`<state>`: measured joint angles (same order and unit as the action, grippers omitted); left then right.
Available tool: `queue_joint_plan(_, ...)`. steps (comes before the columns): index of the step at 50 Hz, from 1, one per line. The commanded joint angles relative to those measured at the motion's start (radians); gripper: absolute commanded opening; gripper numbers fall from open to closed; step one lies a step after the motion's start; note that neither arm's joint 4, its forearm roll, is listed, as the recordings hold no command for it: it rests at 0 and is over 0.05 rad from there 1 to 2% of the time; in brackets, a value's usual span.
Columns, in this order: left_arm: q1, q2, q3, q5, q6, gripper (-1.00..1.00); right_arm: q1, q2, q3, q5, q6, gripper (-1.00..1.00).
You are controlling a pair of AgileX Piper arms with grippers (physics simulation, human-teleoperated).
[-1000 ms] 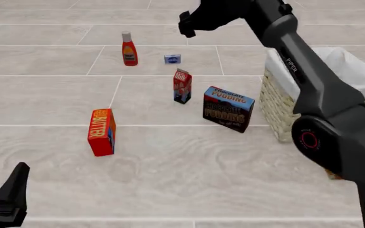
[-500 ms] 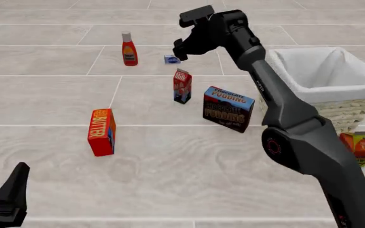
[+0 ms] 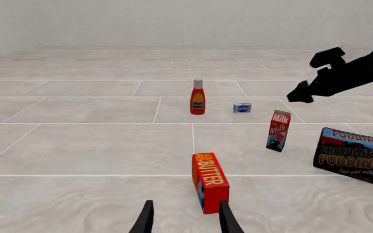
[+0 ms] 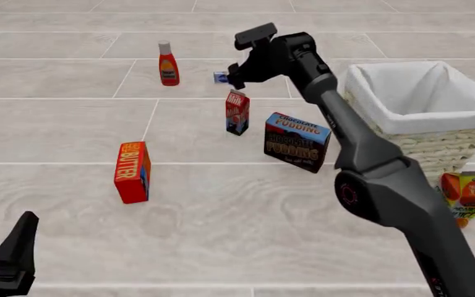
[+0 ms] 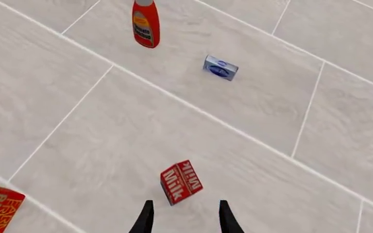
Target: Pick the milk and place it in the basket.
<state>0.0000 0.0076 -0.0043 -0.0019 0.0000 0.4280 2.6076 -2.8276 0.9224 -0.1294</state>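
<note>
The right gripper point(image 4: 239, 69) hung high over the tabletop point(image 4: 221, 210) with its jaws released and nothing between them, pointed almost straight down. That posture looked chosen for a top-down grab: in the right wrist view the milk point(image 5: 180, 182) sat just ahead of the two dark fingertips point(image 5: 145, 216), its gable roof facing the camera, so the jaws were lined up over the carton but well above it — not yet touching.

The milk point(image 4: 237, 112) stood upright on the tabletop, below the right jaws and a little nearer the arms' side. The chocolate pudding box point(image 4: 297, 141) stood close beside it, on the side toward the basket point(image 4: 423, 102), which may be why the approach came from above and not from the side. Beyond the jaws lay a small blue packet point(image 5: 220, 68) and a red sauce bottle point(image 4: 167, 64), both apart from the carton.

The left gripper point(image 3: 185, 218) waited low near its own edge of the tabletop, jaws likewise released and empty, with the butter box point(image 3: 211, 181) just ahead of them — parked, I judged, to leave the reach to the other arm.

The milk was a slim gable-top carton: red and white upper panels lettered "Milk", dark blue base, narrower than the pudding box.
</note>
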Motion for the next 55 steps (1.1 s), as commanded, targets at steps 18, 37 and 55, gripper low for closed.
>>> queue_joint_plan(18,0.0,0.0,0.0,0.0,0.0,1.0,0.0,0.065,-0.002,-0.064,0.004,1.0)
queue_joint_plan(37,0.0,0.0,0.0,0.0,0.0,1.0,-0.019,0.107,-0.002,-0.12,0.011,1.0)
queue_joint_plan(55,0.0,0.0,0.0,0.0,0.0,1.0,-0.02,0.135,-0.002,-0.164,0.028,1.0)
